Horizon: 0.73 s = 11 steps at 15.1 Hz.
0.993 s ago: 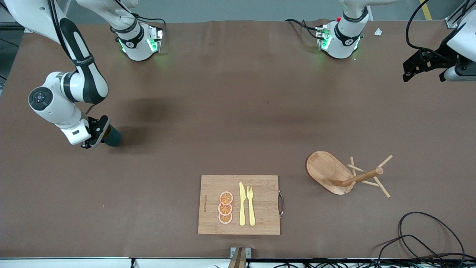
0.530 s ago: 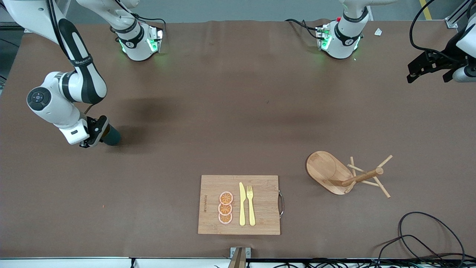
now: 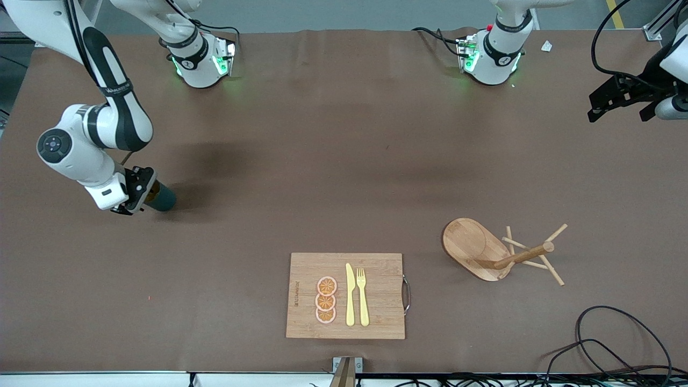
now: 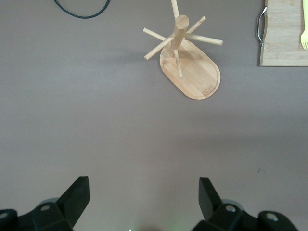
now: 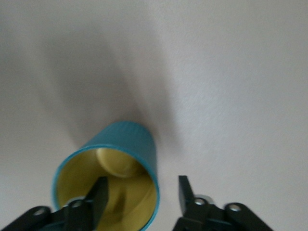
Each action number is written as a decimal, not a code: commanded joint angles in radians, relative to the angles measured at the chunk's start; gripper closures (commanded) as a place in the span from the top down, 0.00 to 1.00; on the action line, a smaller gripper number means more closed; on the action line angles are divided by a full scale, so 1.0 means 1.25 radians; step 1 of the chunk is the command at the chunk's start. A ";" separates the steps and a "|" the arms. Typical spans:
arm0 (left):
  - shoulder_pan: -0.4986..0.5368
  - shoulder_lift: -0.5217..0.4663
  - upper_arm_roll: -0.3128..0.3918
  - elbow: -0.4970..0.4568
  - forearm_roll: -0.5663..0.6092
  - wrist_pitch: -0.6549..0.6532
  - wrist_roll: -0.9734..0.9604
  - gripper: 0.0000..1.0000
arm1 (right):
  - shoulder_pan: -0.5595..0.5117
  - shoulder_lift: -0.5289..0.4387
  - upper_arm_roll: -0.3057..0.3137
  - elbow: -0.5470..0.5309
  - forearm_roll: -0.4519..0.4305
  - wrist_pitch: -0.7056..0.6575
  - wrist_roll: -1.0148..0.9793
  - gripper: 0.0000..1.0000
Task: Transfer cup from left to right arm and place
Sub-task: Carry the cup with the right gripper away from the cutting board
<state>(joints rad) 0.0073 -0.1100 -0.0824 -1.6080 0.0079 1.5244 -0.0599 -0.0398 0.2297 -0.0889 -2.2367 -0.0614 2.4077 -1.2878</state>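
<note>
1. Since a second ago, my right gripper [image 3: 141, 198] has crept a little toward the right arm's end of the table along with its wrist, and its fingers have parted. My left gripper [image 3: 617, 105] has stayed toward the left arm's edge.
2. The cup [image 3: 163, 199] sits on the table [image 3: 344, 161] toward the right arm's end, well apart from the peg rack [image 3: 497, 250] and the cutting board [image 3: 346, 295].
3. In the right wrist view, one of my fingers is down inside the yellow interior and the other stands outside the teal wall with a gap showing. I am straddling the rim, not pinching it, so the cup is no longer in my hold.
4. My left gripper is spread wide with nothing in it, over the table's edge. That arm waits.
5. I judge the placing to be nearly done, and what remains is a clean release.
6. To do it well, I should lift straight up along the cup's axis so the inner finger does not drag on the wall.
7. A sideways pull while that finger is inside would likely tip or slide the cup.
8. I should move away only once both fingertips are above the rim.
</note>
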 commanded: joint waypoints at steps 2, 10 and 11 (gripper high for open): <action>0.004 -0.014 -0.002 -0.008 -0.008 0.009 0.001 1.00 | 0.004 -0.043 0.015 0.125 -0.011 -0.220 0.182 1.00; 0.005 -0.011 0.000 -0.006 -0.005 0.011 0.001 1.00 | 0.004 -0.084 0.016 0.286 -0.001 -0.401 0.601 1.00; 0.006 -0.011 0.000 -0.006 -0.004 0.013 0.001 1.00 | 0.005 -0.086 0.016 0.309 -0.001 -0.432 0.663 1.00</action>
<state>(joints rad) 0.0077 -0.1102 -0.0819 -1.6079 0.0079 1.5307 -0.0600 -0.0327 0.1291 -0.0738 -1.9138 -0.0609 1.9416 -0.5939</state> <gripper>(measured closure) 0.000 0.000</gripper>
